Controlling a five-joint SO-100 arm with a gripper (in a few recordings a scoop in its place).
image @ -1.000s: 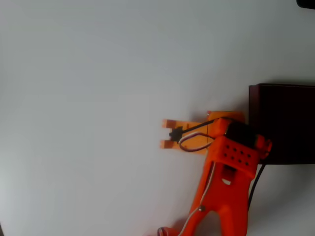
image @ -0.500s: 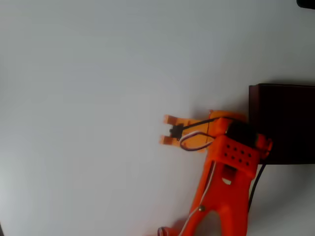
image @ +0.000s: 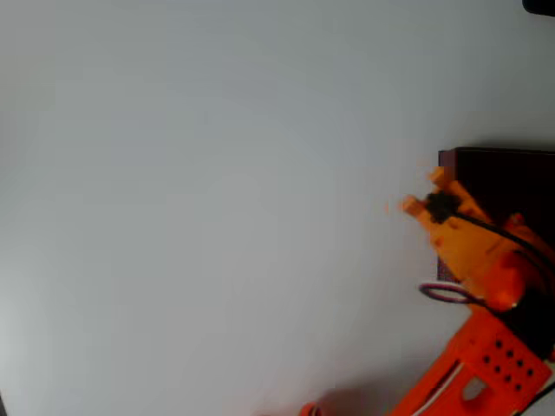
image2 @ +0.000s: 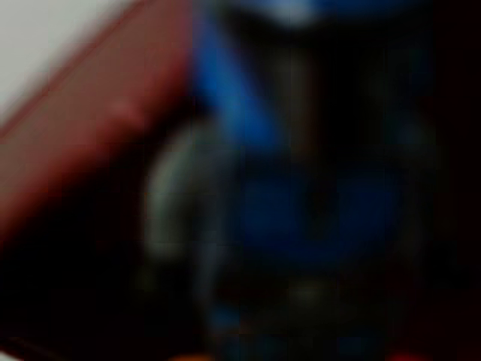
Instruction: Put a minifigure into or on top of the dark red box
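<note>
The dark red box (image: pixel 507 182) sits at the right edge of the overhead view, its inside almost black. My orange gripper (image: pixel 422 192) hovers at the box's left wall, smeared by motion, fingertips pointing up-left. In the wrist view a large, blurred blue shape, the minifigure (image2: pixel 316 210), sits very close to the camera. It looks held between the jaws, in front of the box's dark inside. The box's dark red wall (image2: pixel 98 128) runs diagonally at the left of that view.
A plain white table (image: pixel 191 208) spreads across the left and middle of the overhead view. The orange arm (image: pixel 486 364) comes in from the lower right corner. A small dark object (image: pixel 539 5) pokes in at the top right corner.
The arm has swung to the right, carrying the gripper from the middle of the table to the left wall of the box. The fingers had drawn slightly closer together before that.
</note>
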